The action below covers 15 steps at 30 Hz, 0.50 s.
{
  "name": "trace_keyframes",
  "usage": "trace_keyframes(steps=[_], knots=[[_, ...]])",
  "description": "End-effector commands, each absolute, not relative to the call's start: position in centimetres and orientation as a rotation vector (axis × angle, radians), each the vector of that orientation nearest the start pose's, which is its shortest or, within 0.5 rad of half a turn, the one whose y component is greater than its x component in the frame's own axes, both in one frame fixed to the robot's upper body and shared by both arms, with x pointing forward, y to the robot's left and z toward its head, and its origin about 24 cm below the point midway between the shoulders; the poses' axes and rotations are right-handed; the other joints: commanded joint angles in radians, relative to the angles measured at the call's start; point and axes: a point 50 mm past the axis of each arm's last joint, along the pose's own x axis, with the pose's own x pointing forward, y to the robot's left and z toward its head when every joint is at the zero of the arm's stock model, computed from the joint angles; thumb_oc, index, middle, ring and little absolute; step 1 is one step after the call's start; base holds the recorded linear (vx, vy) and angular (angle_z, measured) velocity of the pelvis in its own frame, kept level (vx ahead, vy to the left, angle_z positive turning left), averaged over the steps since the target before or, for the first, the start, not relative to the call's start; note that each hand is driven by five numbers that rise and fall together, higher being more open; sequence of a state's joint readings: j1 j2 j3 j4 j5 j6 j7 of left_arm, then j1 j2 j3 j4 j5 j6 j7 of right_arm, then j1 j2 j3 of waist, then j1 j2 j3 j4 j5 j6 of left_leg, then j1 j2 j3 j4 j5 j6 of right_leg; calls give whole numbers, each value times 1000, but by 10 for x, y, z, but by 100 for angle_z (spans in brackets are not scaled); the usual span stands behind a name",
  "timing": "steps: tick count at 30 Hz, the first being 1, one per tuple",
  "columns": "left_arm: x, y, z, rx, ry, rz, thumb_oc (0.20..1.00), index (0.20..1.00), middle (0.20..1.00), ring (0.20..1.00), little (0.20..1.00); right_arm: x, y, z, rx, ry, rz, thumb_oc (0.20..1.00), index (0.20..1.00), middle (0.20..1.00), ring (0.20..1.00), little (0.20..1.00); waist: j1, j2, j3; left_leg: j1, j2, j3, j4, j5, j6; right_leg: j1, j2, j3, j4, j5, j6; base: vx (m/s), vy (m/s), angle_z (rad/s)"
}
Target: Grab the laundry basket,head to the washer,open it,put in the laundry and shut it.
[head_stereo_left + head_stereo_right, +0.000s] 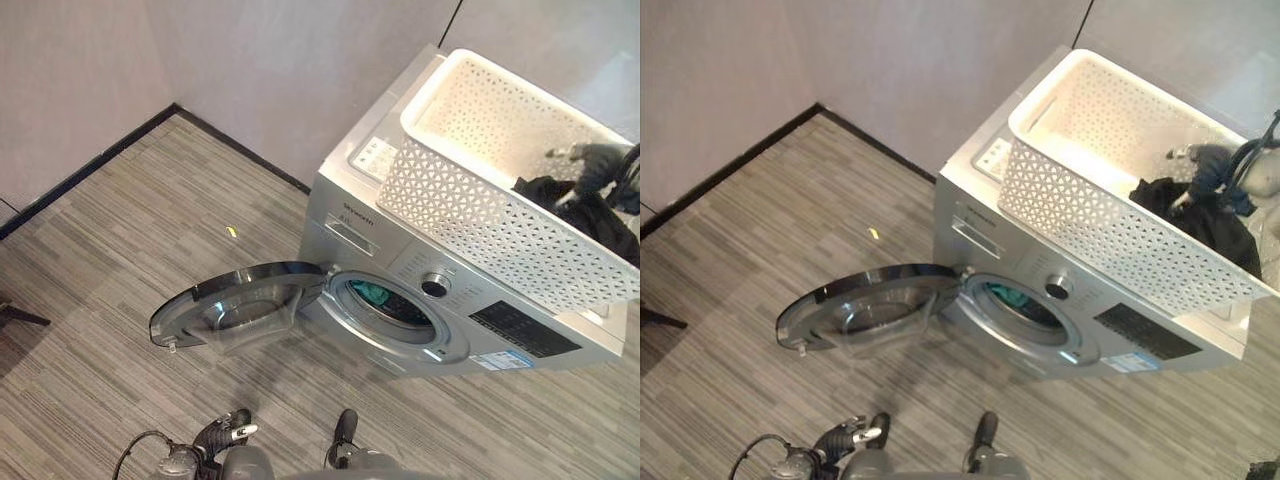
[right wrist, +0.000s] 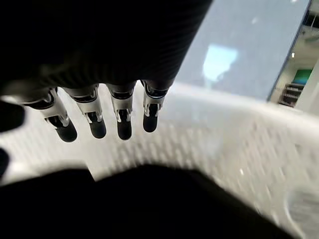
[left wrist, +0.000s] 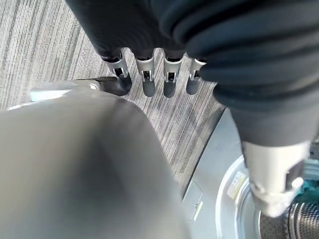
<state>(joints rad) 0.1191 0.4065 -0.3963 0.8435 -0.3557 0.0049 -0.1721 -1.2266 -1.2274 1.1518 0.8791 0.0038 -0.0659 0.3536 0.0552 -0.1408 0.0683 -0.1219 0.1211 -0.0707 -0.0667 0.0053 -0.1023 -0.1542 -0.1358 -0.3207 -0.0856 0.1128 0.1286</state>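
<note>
From my head cameras I see the white laundry basket [image 1: 480, 200] sitting on top of the silver washer [image 1: 345, 215], tilted a little, with dark laundry [image 1: 1200, 220] heaped at its right end. My right hand [image 1: 1210, 165] reaches into the basket just above that heap. The washer's round door [image 1: 235, 305] hangs wide open to the left, and something teal [image 1: 370, 292] lies inside the drum.

In my left wrist view, my left hand [image 3: 154, 74] hangs with fingers straight and empty over the striped floor [image 3: 35, 45].

In my right wrist view my fingers [image 2: 94, 124] are straight, apart, above the dark laundry, holding nothing
</note>
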Motion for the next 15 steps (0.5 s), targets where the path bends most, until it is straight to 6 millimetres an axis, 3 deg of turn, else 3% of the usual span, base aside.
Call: trace_keyframes(steps=[1,3,6,8,9,10,12,15], knots=[[112,246,-133,130,1044,-162,1000,1000,1000,1000,1000,343,-369,287,-1543,419,-83,1000,1000,1000,1000,1000,38,-85,15,-6,23,-38,-21,20,30,26,-21,18,-2,34,72,-30,-27,-1],[108,248,-135,132,1063,-156,1000,1000,1000,1000,1000,344,-368,286,-1556,440,-70,1000,1000,1000,1000,1000,39,-85,15,-6,25,-39,-21,22,30,27,-19,18,-2,33,71,0,0,0],[101,250,-137,143,1089,-161,1000,1000,1000,1000,1000,346,-364,258,-1633,529,42,1000,1000,1000,1000,1000,50,-86,19,-11,27,-44,-21,23,30,27,-17,13,-2,29,70,-27,-22,0],[104,247,-134,135,1068,-178,1000,1000,1000,1000,1000,350,-349,228,-1758,553,181,1000,1000,1000,1000,1000,59,-84,26,-15,26,-51,-21,23,32,28,-15,9,-2,28,69,-46,-35,2],[108,245,-134,130,1055,-172,1000,1000,1000,1000,1000,354,-330,208,-1779,509,287,1000,1000,1000,1000,1000,62,-77,32,-17,27,-53,-20,24,34,27,-14,11,-2,29,69,-34,-19,3],[108,246,-134,136,1057,-171,1000,1000,1000,1000,1000,353,-331,206,-1774,512,287,1000,1000,1000,1000,1000,64,-81,32,-17,27,-53,-20,24,34,27,-14,11,-2,29,69,-34,-17,0],[107,248,-133,138,1056,-166,1000,1000,1000,1000,1000,351,-307,187,-1719,484,447,1000,1000,1000,1000,1000,68,-82,35,-19,28,-57,-20,24,35,28,-13,5,-2,26,68,0,0,0],[106,245,-133,129,1059,-195,1000,1000,1000,1000,1000,347,-292,173,-1709,513,582,1000,1000,1000,1000,1000,72,-84,35,-19,29,-60,-20,24,34,29,-11,2,-2,23,67,-15,-20,10]])
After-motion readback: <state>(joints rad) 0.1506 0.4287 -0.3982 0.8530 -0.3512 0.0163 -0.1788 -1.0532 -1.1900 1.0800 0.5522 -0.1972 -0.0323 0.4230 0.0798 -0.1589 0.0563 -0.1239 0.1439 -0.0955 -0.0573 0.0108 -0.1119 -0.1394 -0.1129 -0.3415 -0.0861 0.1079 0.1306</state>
